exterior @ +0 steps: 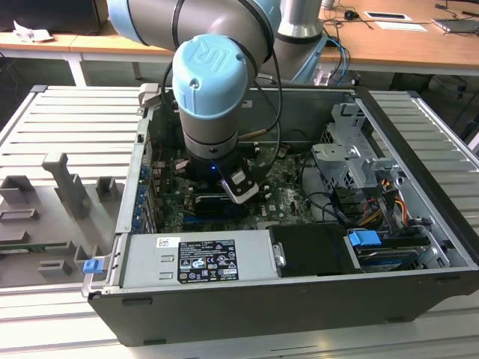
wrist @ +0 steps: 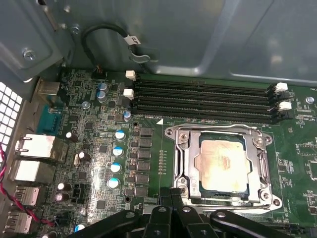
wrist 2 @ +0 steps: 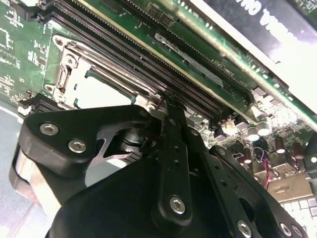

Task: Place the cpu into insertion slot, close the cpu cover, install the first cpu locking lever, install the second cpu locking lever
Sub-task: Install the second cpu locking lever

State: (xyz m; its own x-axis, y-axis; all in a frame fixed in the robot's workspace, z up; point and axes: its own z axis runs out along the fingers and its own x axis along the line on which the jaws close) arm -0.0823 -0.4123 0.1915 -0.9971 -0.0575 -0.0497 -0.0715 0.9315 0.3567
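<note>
CPU [wrist: 221, 162]: seated in insertion slot [wrist: 185, 163] on the motherboard [wrist: 148, 148], just beside the memory slots [wrist: 203, 101]. CPU cover [wrist: 257, 163]: closed down around the chip. Gripper [wrist: 172, 192]: jaws together at the socket's edge, nothing visibly held.

In the exterior view the arm hides the insertion slot. In the second wrist view the gripper [wrist 2: 166, 106] covers the near part of the cpu cover [wrist 2: 99, 67], and the cpu [wrist 2: 96, 91] is washed out by glare.
</note>
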